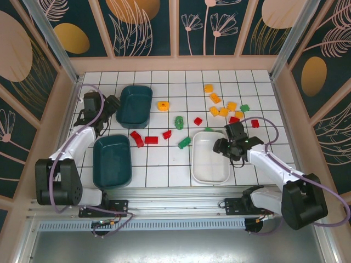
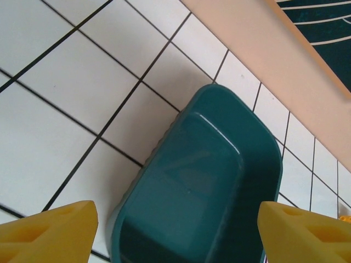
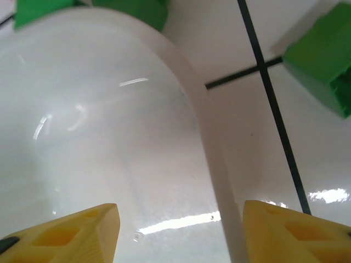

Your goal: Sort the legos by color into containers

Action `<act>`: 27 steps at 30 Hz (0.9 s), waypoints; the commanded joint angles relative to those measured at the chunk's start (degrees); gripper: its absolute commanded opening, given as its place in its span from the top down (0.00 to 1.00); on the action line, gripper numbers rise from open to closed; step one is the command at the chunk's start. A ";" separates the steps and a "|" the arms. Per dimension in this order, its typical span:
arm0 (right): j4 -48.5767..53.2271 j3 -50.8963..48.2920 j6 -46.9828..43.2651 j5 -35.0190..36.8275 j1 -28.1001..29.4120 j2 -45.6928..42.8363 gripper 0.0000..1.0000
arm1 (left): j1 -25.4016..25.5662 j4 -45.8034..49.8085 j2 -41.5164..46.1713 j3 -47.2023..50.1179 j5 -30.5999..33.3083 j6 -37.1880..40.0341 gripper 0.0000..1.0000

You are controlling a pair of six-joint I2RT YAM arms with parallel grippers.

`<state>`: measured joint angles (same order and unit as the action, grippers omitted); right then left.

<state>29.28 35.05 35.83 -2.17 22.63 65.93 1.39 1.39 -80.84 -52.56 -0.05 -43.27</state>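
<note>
my right claw (image 3: 178,233) is hanging open and empty over the rim of the white tray (image 3: 203,126), my left claw (image 2: 175,235) likewise above the far teal tray (image 2: 203,181). legos (image 1: 151,139) are lying loose on the counter (image 1: 175,170); i'm favouring the white tray by that rim, descending squarely astride it.

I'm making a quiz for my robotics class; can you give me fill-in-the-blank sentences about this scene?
The tray whose rim lies under the open right gripper is ____ in colour.
The left gripper hangs open over a dark ____ container.
The bricks all lie on the tiled table, so the three trays are ____.
Missing words: white; teal; empty.
</note>
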 commanded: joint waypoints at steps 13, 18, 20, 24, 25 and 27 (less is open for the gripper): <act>0.92 2.97 -3.01 1.68 5.89 -2.07 1.00 | -0.25 3.90 -1.84 -4.49 0.00 4.10 0.20; -0.78 11.80 -4.47 4.18 6.56 -1.79 1.00 | -0.20 5.58 -3.93 -7.05 -2.73 4.12 0.22; -3.46 17.45 -5.65 5.23 6.46 1.64 1.00 | -0.21 5.47 -4.05 -6.31 -4.69 3.39 0.25; -9.98 29.69 -9.69 11.95 5.65 13.74 1.00 | 0.17 7.97 -2.93 -5.15 -7.76 3.89 0.33; -12.05 32.20 -10.45 13.04 4.97 16.91 1.00 | 0.55 8.54 -2.42 -4.60 -7.83 4.11 0.34; -17.70 37.49 -11.28 15.03 3.54 24.41 1.00 | 1.50 9.00 -1.33 -3.53 -8.69 4.72 0.37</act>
<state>21.12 67.53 27.53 6.42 27.92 82.85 1.80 7.31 -84.12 -57.67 -5.91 -39.94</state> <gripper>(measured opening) 0.090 0.640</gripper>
